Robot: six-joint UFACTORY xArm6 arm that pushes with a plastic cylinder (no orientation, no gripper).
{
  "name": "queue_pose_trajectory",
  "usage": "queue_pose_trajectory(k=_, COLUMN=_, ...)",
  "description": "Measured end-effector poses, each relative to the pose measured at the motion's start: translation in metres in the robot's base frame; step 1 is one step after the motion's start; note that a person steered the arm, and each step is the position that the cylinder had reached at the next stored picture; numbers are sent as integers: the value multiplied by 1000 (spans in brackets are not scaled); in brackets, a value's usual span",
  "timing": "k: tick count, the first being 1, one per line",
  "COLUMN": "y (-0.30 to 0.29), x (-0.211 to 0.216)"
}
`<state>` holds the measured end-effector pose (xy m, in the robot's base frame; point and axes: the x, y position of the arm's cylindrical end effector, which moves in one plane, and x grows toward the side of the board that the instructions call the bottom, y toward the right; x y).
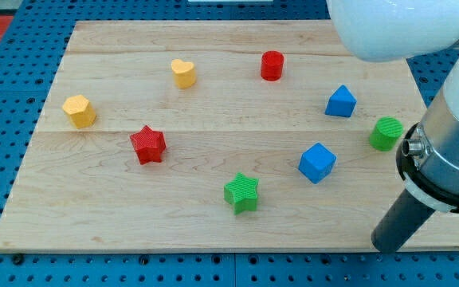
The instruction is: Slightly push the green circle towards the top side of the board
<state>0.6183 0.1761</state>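
Observation:
The green circle [386,133] is a small green cylinder standing near the board's right edge, about halfway up. My tip [386,245] is the lower end of the dark rod, resting near the board's bottom right corner. It is well below the green circle and almost straight under it, apart from every block. The blue cube [318,163] lies up and to the left of my tip.
A blue wedge-like block [341,102] sits above the blue cube. A green star [241,193], red star [148,145], red cylinder [272,65], yellow heart [184,72] and yellow block [80,111] are spread over the wooden board [94,215]. The arm's body [453,159] covers the right side.

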Motion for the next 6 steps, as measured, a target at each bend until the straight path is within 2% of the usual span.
queue_pose_trajectory(k=2, y=-4, x=-13)
queue_pose_trajectory(k=3, y=24, x=-14)
queue_pose_trajectory(k=5, y=25, x=-15)
queue_pose_trajectory(k=6, y=43, x=-45)
